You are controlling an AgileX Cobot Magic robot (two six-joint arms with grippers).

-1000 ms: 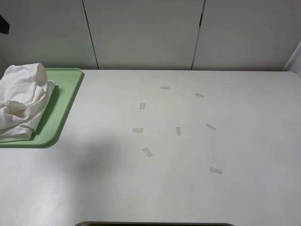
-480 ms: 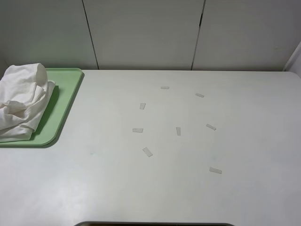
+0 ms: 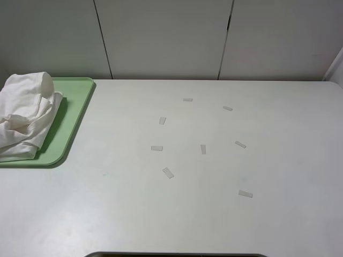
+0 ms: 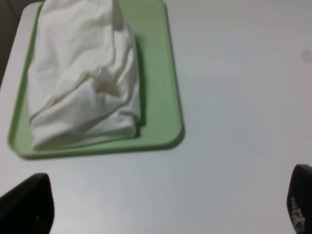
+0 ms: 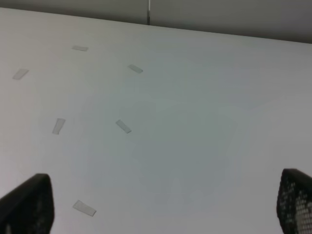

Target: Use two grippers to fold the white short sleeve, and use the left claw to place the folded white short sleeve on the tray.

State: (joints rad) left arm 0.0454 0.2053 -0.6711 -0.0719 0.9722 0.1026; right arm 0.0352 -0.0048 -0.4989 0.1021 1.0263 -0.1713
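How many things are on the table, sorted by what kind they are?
White short sleeve, bunched up on the tray: 1
Green tray: 1
Small white tape strips, scattered on the table: 8
Total: 10

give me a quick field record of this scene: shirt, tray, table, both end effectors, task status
shirt: white shirt, folded into a wrinkled bundle, lying on the tray
tray: pale green tray at the table's far left, shirt covering most of it
table: white table with eight small tape strips scattered mid-table
left end effector: open, empty, above bare table near the tray, apart from the shirt
right end effector: open, empty, raised in front of the tape strips
task status: shirt looks folded and placed
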